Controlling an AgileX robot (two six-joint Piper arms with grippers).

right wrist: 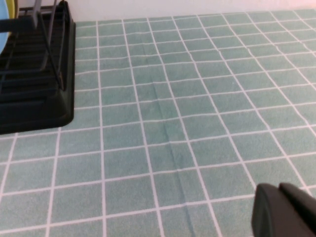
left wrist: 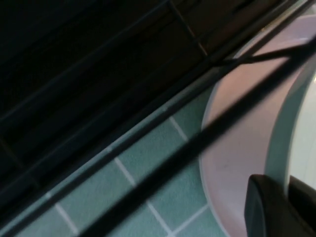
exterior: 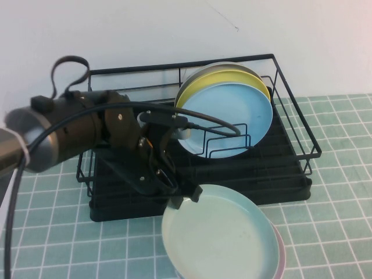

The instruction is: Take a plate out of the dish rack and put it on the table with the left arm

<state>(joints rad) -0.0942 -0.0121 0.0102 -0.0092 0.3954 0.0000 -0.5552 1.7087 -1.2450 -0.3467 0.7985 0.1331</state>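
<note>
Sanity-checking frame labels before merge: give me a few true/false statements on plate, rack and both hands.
1. The mint-green plate lies in front of the dish rack, outside it. True.
2. The left hand is at the mint-green plate's rim. True; its fingers are on that rim.
3. The dish rack is empty. False: a sky-blue plate and a yellow plate stand upright in it.
4. The mint-green plate sits directly on the table. False: a pink plate lies under it.
5. The right hand holds a plate. False: it is over bare tiles, away from the rack.
</note>
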